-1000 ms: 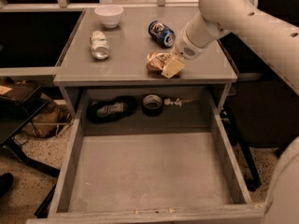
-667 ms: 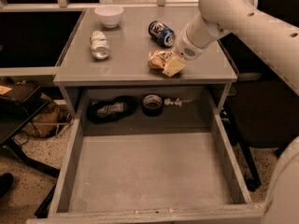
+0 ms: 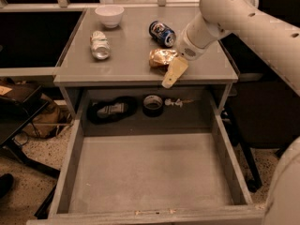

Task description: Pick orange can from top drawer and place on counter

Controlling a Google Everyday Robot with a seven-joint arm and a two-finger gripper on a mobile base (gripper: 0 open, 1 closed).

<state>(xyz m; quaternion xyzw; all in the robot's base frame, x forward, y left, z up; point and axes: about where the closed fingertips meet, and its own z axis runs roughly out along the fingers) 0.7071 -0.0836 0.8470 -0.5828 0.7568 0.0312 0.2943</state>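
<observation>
The orange can [image 3: 160, 58] lies on its side on the counter [image 3: 126, 67] near the front edge, right of the middle. My gripper [image 3: 166, 72] comes in from the upper right and is at the can. One beige finger [image 3: 171, 73] stands in front of the can's right end, angled away from it, its tip past the counter's front edge. The other finger is hidden behind the can. The gripper looks open. The top drawer [image 3: 150, 172] is pulled out toward the camera and its grey floor is bare.
A blue can [image 3: 162, 33] lies just behind the orange can. A silver-white can [image 3: 100, 44] and a white bowl [image 3: 109, 15] are on the counter's left. Behind the drawer, a black object [image 3: 111, 109] and a tape roll [image 3: 153, 105] lie in the cabinet recess.
The visible finger has swung outward and down from the orange can, its tip now past the counter's edge. The can stays on the counter.
</observation>
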